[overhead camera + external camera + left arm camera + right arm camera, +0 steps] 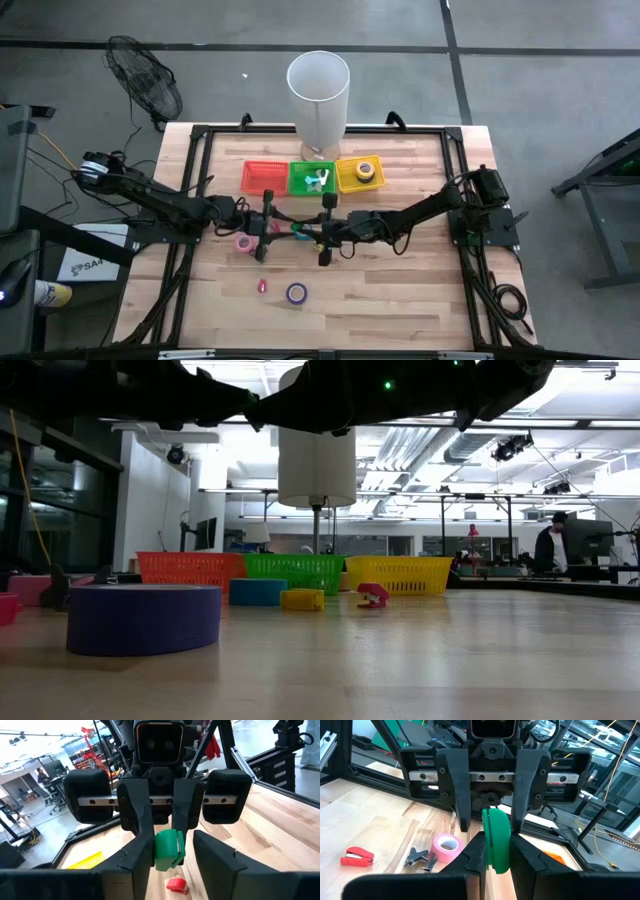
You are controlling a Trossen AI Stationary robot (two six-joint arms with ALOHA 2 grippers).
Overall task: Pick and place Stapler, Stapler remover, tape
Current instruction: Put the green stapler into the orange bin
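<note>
A green plastic thing, seemingly the stapler (301, 235), hangs in the air at mid-table between both grippers. My right gripper (497, 854) (313, 234) is shut on it. My left gripper (172, 845) (284, 228) faces it from the table's left, open, with a finger on either side of the green thing and a gap showing on one side in the left wrist view. On the table lie a pink tape roll (446, 845) (244, 243), a purple roll (296, 293) (145, 618), a blue roll (257, 591) and a small red stapler-like piece (357, 856) (262, 287). My right gripper pinches the green stapler (498, 837) between its two fingers, which come level from the table's right. The green thing's rounded end (168, 851) sticks out past the fingertips (183, 827) toward my left gripper. It is lifted clear of the table.
Red (265, 177), green (312, 180) and yellow (361, 176) baskets stand in a row at the far side; the yellow one holds a tape roll. A tall white cylinder (318, 95) stands behind them. A grey metal piece (420, 857) lies by the pink roll. A yellow block (301, 599) sits near the blue roll.
</note>
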